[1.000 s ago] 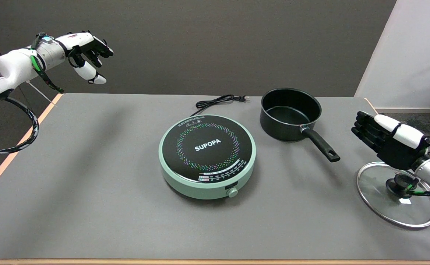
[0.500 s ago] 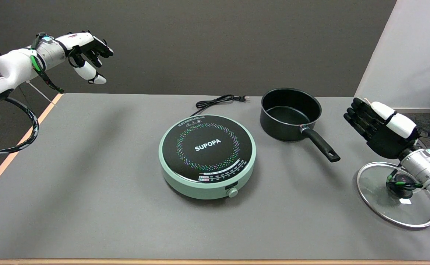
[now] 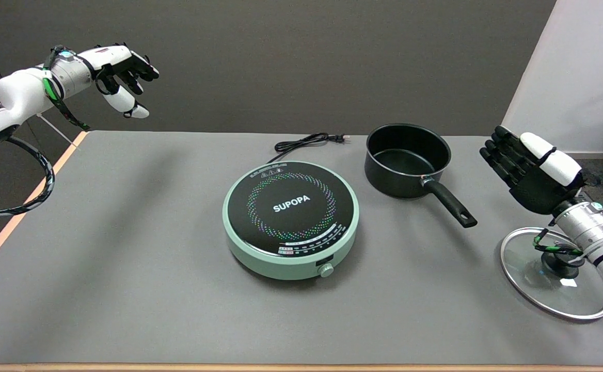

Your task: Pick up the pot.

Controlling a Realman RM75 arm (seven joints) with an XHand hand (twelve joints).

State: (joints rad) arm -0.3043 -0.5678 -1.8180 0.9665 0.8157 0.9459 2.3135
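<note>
The grey, matte counter [image 3: 126, 289], edged in pale wood along its left side and front, carries everything here. Largest on it is the round induction cooktop [image 3: 290, 219], a mint-green body under a glossy black glass top printed with a ring of coloured dots, a small knob at its front, and a thin black power cord [image 3: 301, 142] looping away behind it. Near the counter's right edge lies a glass lid [image 3: 557, 284], clear with a metal rim and a dark knob at its middle. The pot [image 3: 407, 160] is a small black saucepan with a smooth, dark non-stick look, standing upright and empty on the counter just right of and behind the cooktop; its straight black handle [image 3: 448, 204], with a hanging hole at the tip, points toward the near right. The right hand [image 3: 531, 173] hangs in the air well apart from the pot, beyond the handle's tip and above the lid's far side, its dark fingers spread and holding nothing. By my reading the task is at the approach step, with no contact yet. The next move likely calls for bringing the hand leftward and down to the handle, lining the palm along its length, then wrapping the fingers firmly around it before lifting.
</note>
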